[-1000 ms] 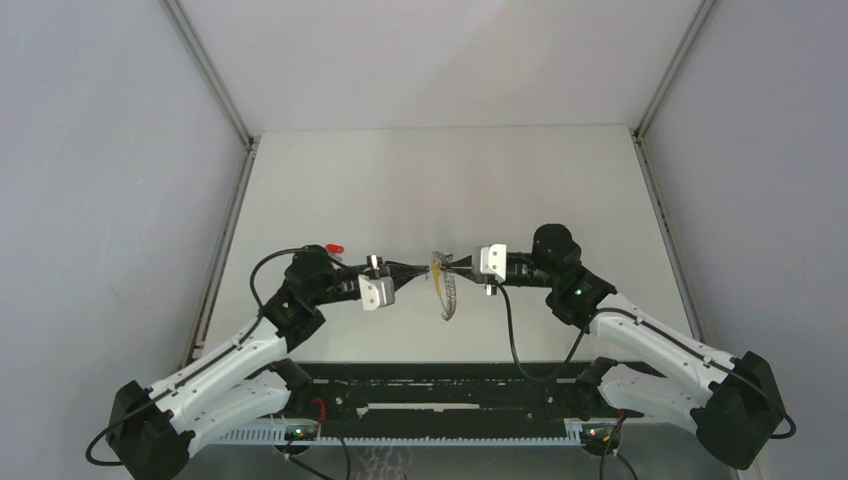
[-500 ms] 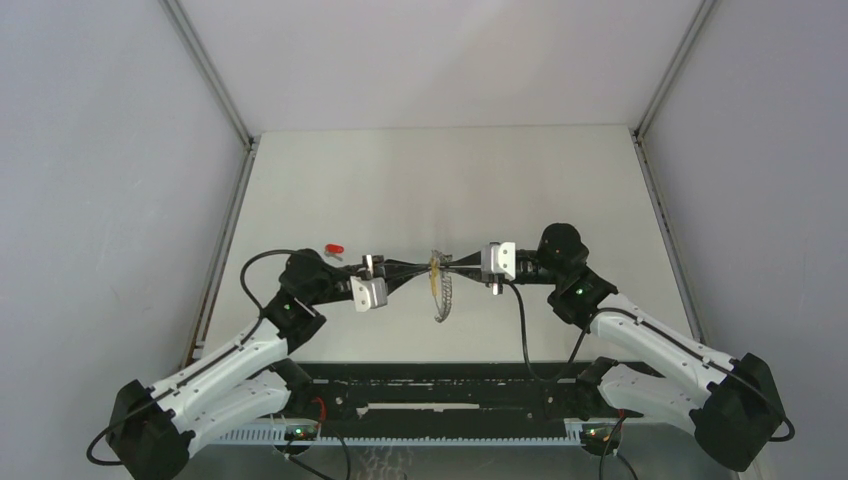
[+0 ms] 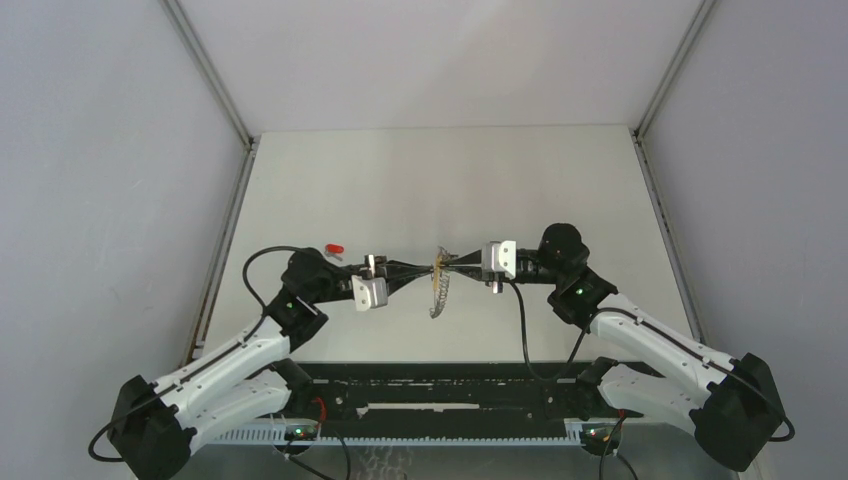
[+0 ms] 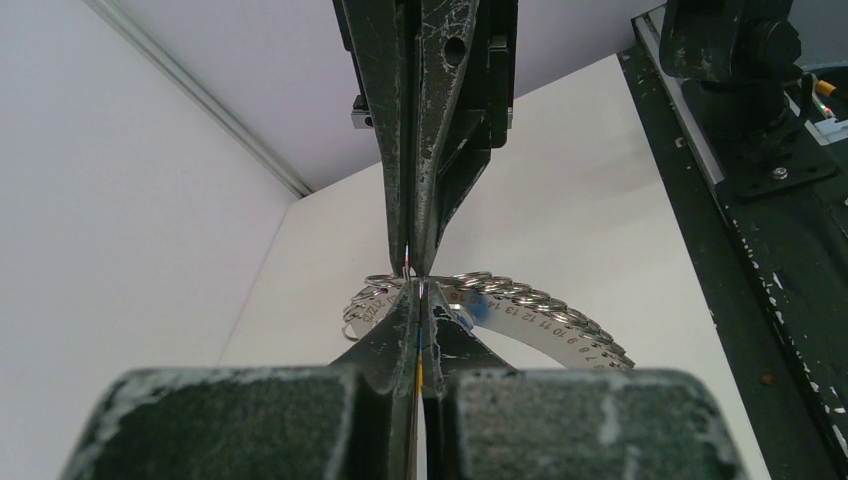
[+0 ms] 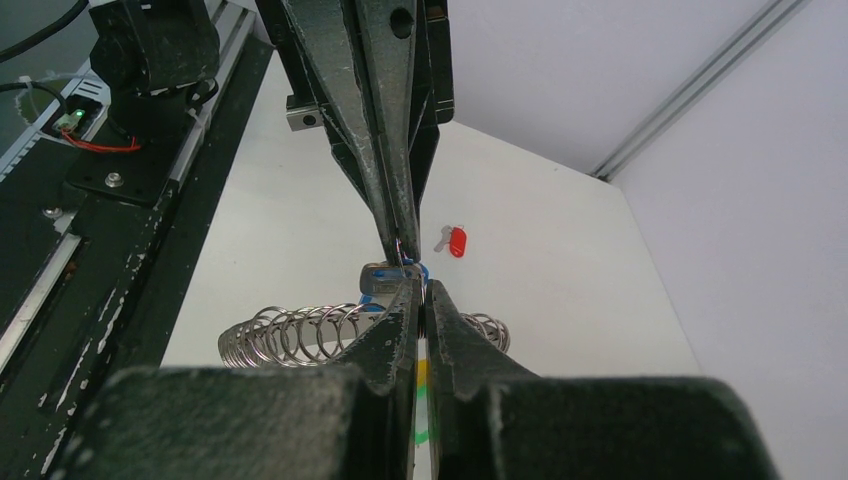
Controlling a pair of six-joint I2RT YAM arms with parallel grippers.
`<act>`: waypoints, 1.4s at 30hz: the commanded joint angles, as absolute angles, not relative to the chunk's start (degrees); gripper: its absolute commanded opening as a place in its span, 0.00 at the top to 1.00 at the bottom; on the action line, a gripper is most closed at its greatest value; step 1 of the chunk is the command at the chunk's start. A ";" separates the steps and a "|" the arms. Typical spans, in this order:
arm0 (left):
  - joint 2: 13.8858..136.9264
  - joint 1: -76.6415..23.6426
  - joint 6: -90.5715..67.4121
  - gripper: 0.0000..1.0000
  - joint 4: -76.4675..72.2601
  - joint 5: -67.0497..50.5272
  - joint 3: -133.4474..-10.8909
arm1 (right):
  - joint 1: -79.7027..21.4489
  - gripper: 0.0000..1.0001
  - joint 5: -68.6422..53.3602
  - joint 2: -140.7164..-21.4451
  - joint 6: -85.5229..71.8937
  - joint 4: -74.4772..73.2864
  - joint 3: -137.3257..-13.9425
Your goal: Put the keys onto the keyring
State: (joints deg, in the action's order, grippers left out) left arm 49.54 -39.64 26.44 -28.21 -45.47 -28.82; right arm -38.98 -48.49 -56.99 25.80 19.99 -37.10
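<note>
My left gripper (image 3: 424,270) and right gripper (image 3: 452,262) meet tip to tip above the table's middle, both shut on the small keyring (image 3: 437,266). Its silvery loop of rings (image 3: 435,298) hangs below them. In the left wrist view my left gripper (image 4: 418,292) pinches a yellow tab, and the ring loop with a numbered metal strip (image 4: 545,305) curves behind the tips. In the right wrist view my right gripper (image 5: 421,287) is shut, and the blue-headed key (image 5: 388,279) hangs at the tips beside the ring loop (image 5: 290,335). The red-headed key (image 3: 334,247) lies on the table, also in the right wrist view (image 5: 457,241).
The black base rail (image 3: 450,395) with wiring runs along the near edge. Grey walls with metal corner rails (image 3: 205,70) enclose the white table (image 3: 450,180) on three sides.
The left arm has drawn back slightly to the left, uncovering more of the red key. The right gripper has shifted slightly right. The hanging ring loop has swung from right to left.
</note>
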 commanded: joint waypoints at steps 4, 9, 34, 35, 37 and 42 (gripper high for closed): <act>49.01 -39.75 25.66 1.00 -30.33 -45.06 -28.37 | -39.11 1.00 -48.56 -56.15 24.95 23.25 -37.27; 48.31 -39.77 26.72 1.00 -28.72 -43.77 -28.55 | -39.11 1.00 -49.09 -56.12 25.00 23.12 -37.26; 49.14 -39.76 26.02 1.00 -29.90 -45.00 -28.93 | -39.29 1.00 -50.88 -56.86 25.23 23.03 -37.66; 49.11 -39.77 26.04 1.00 -29.92 -45.08 -28.93 | -39.29 1.00 -50.76 -56.84 25.23 23.03 -37.64; 48.95 -39.75 26.01 1.00 -29.91 -45.37 -28.93 | -39.29 1.00 -50.39 -56.78 25.18 23.03 -37.62; 48.89 -39.73 25.93 1.00 -29.93 -45.88 -28.85 | -39.37 1.00 -49.67 -56.78 25.05 22.95 -37.64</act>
